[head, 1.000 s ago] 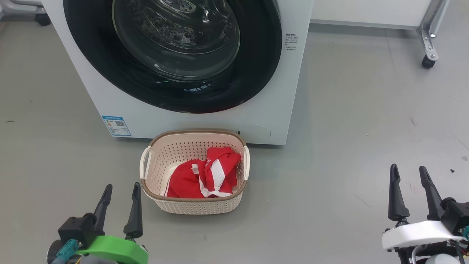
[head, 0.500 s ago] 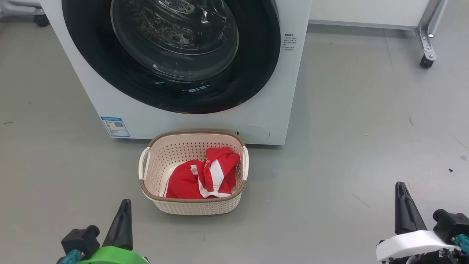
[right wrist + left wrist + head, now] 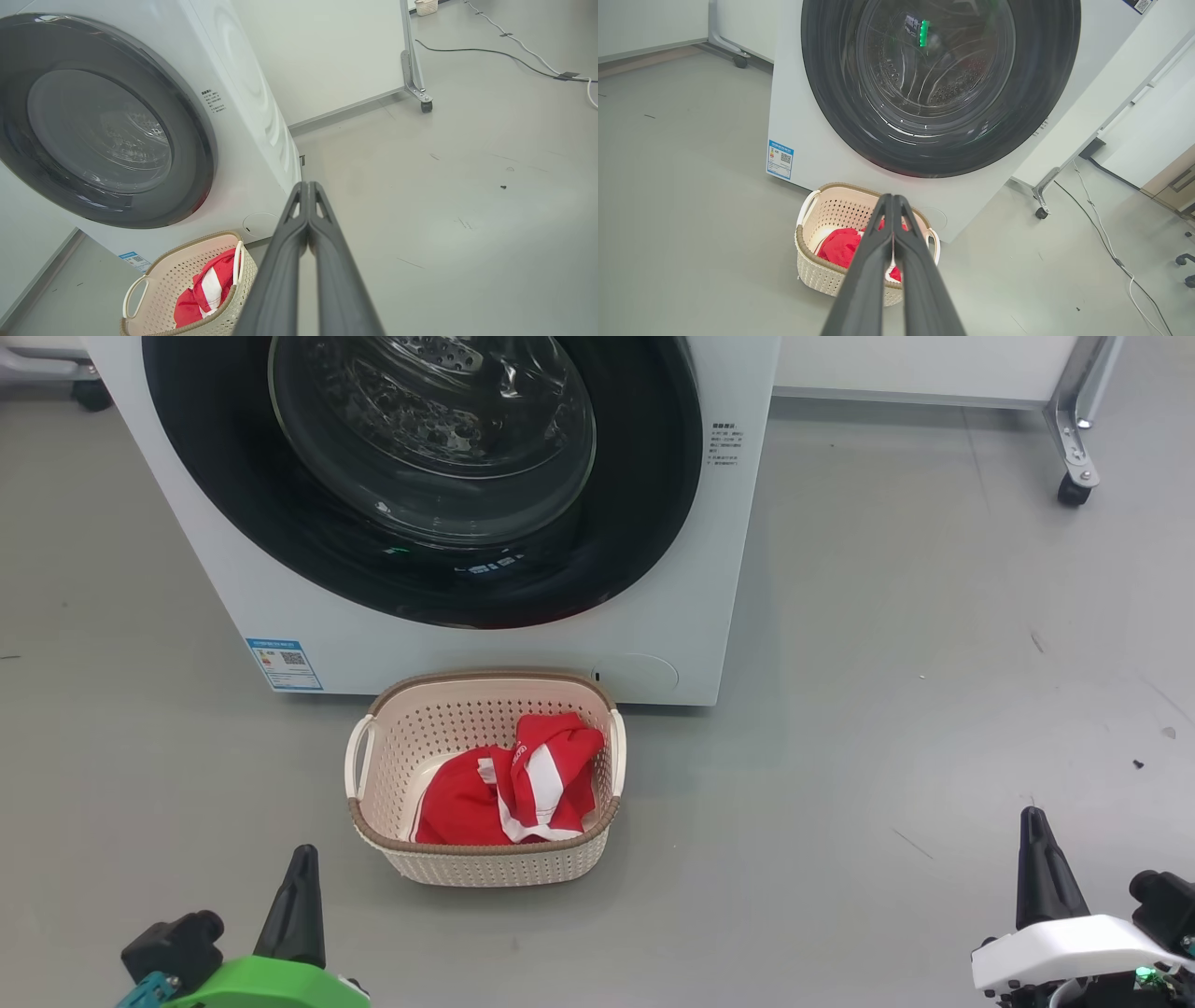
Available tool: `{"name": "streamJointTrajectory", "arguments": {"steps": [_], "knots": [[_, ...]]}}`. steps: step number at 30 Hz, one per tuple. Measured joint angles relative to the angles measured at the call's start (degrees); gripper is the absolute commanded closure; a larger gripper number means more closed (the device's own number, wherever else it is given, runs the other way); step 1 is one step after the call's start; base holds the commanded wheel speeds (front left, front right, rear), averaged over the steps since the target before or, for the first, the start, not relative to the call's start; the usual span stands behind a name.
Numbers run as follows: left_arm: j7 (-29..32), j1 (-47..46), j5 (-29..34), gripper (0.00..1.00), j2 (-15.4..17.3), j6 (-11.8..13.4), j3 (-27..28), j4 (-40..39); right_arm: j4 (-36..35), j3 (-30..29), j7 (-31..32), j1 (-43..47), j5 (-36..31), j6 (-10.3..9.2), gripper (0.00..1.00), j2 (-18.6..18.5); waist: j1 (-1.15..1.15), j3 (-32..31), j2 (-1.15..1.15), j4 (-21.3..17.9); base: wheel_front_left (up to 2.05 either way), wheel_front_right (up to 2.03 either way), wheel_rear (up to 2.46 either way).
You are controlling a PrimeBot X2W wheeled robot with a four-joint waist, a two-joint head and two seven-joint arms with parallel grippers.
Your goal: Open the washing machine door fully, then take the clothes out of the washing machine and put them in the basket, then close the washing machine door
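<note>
**While shut flush: washing machine door (image 3: 644, 523)**

Crumpled mid-frame in perforated cream basket (image 3: 485, 870), brown woven rim: red clothes (image 3: 467, 803), white-striped. Above: round glossy black rim, bulging glass, set in boxy white washing machine (image 3: 672, 635). Pressed together at lower corners: tapered dark fingers of left gripper (image 3: 300, 868), right gripper (image 3: 1034, 835).

Green left wrist shell (image 3: 271, 985), white right shell (image 3: 1064, 947), dark jaws
</note>
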Motion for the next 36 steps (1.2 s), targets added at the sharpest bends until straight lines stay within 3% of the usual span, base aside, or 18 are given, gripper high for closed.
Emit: {"name": "streamJointTrajectory", "arguments": {"steps": [36], "knots": [[5.9,-0.2,-19.8,1.00,0.2,0.0,3.3,-0.5,2.4,-3.0,6.3,-3.4,20.1,0.99,1.00,1.1,0.00,-0.2,0.00,-1.8,0.00,0.00,0.00]]}}
